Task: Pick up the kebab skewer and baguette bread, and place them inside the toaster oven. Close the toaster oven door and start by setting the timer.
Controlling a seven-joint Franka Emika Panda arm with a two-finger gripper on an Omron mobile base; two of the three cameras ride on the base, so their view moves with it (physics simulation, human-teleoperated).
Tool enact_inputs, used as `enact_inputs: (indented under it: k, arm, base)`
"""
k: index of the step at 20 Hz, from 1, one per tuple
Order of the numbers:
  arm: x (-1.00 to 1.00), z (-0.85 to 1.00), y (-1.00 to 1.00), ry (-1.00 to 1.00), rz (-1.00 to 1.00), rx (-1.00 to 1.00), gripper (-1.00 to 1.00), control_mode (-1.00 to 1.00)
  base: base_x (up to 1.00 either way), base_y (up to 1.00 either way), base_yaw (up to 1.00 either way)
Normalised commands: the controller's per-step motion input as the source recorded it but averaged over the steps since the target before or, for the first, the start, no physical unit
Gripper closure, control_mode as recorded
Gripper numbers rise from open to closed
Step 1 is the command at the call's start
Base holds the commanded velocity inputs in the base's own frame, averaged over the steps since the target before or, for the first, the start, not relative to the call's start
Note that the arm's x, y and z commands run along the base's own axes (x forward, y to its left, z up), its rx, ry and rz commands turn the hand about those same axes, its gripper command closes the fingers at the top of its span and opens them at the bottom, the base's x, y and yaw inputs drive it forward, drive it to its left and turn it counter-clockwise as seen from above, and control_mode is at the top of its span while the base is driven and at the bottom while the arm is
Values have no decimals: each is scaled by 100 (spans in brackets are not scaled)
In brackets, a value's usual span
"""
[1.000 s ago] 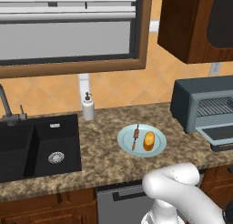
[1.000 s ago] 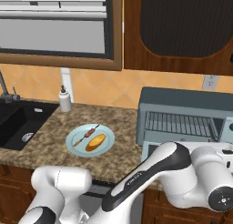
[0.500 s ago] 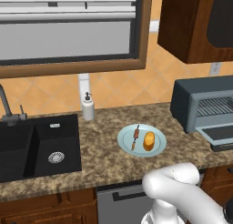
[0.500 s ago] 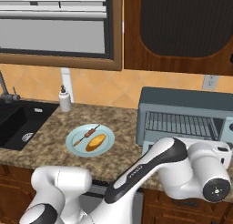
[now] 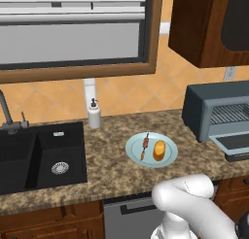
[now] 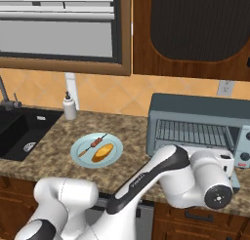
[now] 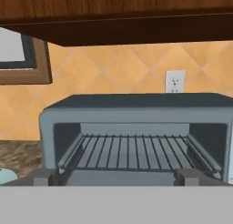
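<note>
The kebab skewer (image 5: pixel 145 145) (image 6: pixel 93 145) and the golden baguette bread (image 5: pixel 159 150) (image 6: pixel 102 152) lie side by side on a pale blue plate (image 5: pixel 168 158) (image 6: pixel 78 153) on the counter. To their right stands the toaster oven (image 5: pixel 204 104) (image 6: pixel 195 107) (image 7: pixel 136 107). The toaster oven door (image 5: pixel 237 145) is dropped open and the wire rack (image 7: pixel 132 150) is bare. My gripper (image 7: pixel 117 178) faces the oven's mouth at rack height, open, with nothing between its fingertips (image 7: pixel 43 176). In the right base view my arm hides the door.
A black sink (image 5: pixel 34 158) with a faucet sits at the left, and a soap dispenser (image 5: pixel 94 114) (image 6: pixel 70 106) is against the tiled wall. Dark wooden cabinets (image 6: pixel 190 29) hang over the oven. A wall outlet (image 7: pixel 175 82) is behind it.
In the right base view the arm's wrist has shifted a little left and up in front of the oven. The plate, food and oven have not moved. The gripper stays open.
</note>
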Motion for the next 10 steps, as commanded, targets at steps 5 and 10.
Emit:
enact_inputs:
  k: [5, 10]
  arm:
    - [30, -1, 31, 2, -1, 0, -100, -100]
    - [38, -5, 5, 0, -1, 0, -100, -100]
  base:
    - [0, 0, 0]
    - [0, 0, 0]
